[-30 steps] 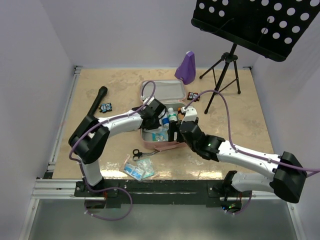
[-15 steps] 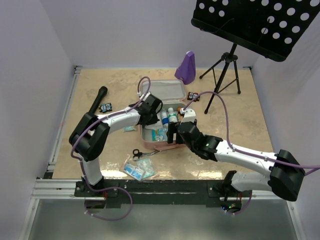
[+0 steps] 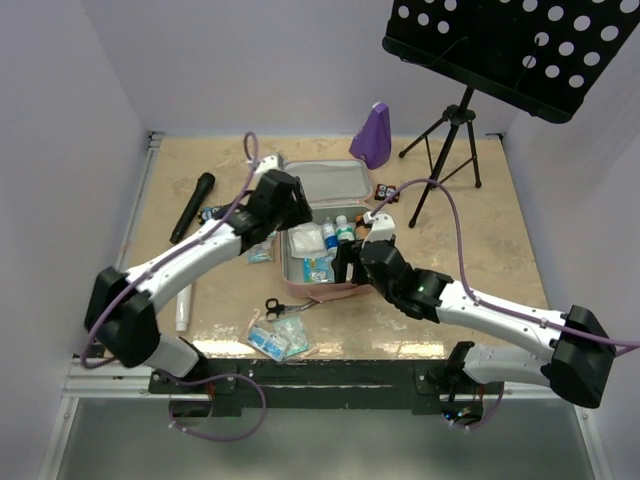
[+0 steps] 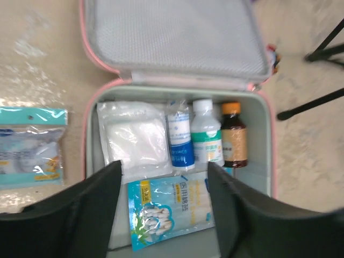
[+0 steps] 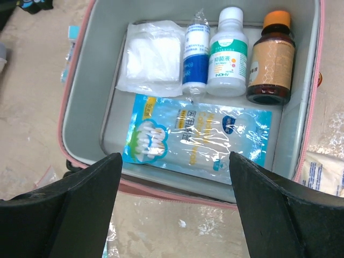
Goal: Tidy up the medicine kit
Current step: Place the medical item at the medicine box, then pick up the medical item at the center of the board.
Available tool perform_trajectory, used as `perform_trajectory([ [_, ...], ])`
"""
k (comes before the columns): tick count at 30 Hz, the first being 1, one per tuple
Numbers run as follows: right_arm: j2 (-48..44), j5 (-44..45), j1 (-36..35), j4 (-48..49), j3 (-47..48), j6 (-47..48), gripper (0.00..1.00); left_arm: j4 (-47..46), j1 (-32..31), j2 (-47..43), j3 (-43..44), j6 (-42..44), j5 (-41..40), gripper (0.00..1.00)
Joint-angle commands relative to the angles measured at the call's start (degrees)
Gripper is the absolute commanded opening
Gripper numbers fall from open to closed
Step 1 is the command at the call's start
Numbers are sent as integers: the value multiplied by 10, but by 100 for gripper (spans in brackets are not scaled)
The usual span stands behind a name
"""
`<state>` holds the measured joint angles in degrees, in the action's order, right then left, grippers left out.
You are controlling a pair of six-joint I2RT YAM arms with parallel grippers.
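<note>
the open medicine kit (image 3: 326, 182) has the right gripper (image 5: 174, 177) at its near edge and the left gripper (image 4: 164, 183) at its left edge, both spread and empty, with a blue packet (image 4: 29, 148) just left of the kit nearest the left gripper.

**Little legible print in the case**

In the right wrist view, a white bottle (image 5: 228, 54) lies at upper centre inside the medicine kit (image 5: 80, 102). Its green label carries dark capitals that look like "INOHV". Below it, the blue pouch (image 5: 199, 137) bears a column of Chinese characters down its middle, apparently 医用棉签. The blue-labelled bottle (image 5: 195, 54) and amber bottle (image 5: 271, 56) have print too small to read. At the left edge of the left wrist view, the teal-topped packet (image 4: 29, 148) on the tabletop (image 4: 43, 64) shows only blurred print.
</note>
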<state>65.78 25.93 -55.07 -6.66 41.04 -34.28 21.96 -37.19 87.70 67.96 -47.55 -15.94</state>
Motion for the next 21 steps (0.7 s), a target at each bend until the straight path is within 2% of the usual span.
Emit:
perform_trajectory([
  [1, -21, 3, 2, 0, 28, 4, 85, 34, 56, -105, -43, 12, -49, 80],
  [3, -27, 3, 2, 0, 29, 5, 85, 44, 102, -120, -77, 16, -38, 86],
  [5, -28, 3, 2, -3, 31, 7, 85, 41, 148, -119, -103, 29, -8, 86],
  [7, -29, 5, 2, -5, 34, 9, 85, 31, 167, -112, -120, 45, -4, 86],
  [13, -43, 9, 2, -10, 32, 11, 86, -6, 170, -40, -131, 100, 16, 86],
  [16, -43, 9, 2, -10, 27, 8, 86, -17, 169, -14, -137, 112, 27, 91],
  [17, -43, 8, 1, -9, 26, 6, 86, -30, 168, -15, -146, 115, 34, 99],
  [21, -41, 2, 2, -4, 20, 3, 86, -46, 169, -2, -159, 117, 39, 100],
])
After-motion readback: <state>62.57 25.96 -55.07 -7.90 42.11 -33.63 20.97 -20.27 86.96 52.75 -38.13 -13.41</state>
